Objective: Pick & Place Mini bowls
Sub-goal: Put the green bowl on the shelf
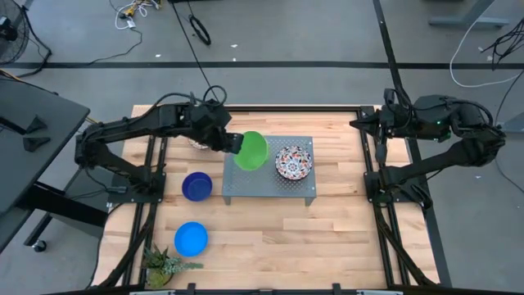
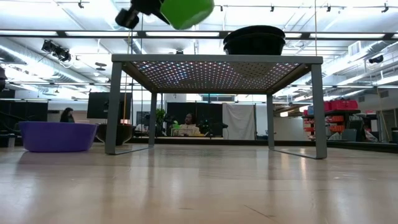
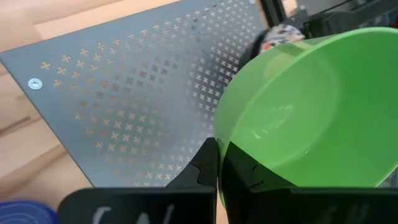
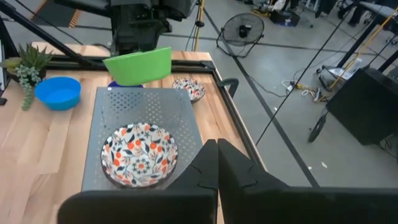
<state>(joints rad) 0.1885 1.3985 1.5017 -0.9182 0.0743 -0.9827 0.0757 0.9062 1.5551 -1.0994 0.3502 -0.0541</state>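
My left gripper (image 1: 233, 144) holds the green bowl (image 1: 251, 151) in the air over the left part of the grey perforated tray (image 1: 270, 187). Two floral white bowls sit nested on the tray's right part. A third floral bowl (image 4: 189, 88) rests on the table by the tray's far-left corner, half hidden under the left arm in the high view. The dark blue bowl (image 1: 196, 185) and the bright blue bowl (image 1: 191, 238) stand on the table left of the tray. My right gripper (image 4: 217, 148) is shut and waits at the table's right far side. My left gripper holds the green bowl by its rim (image 3: 219, 142), on the side toward the table's left. The wall is pinched with one finger (image 3: 244, 173) inside the bowl and the other (image 3: 204, 163) outside. The fingers come from the left. The bowl is lifted clear above the tray (image 2: 186, 11) and tilted.
The tray stands on four legs (image 2: 114, 106), raised above the wooden table. A small spiky green plant (image 1: 164, 264) sits at the near-left corner. Bare wood lies between the tray and the near edge and to the tray's right. People sit in the room beyond the table.
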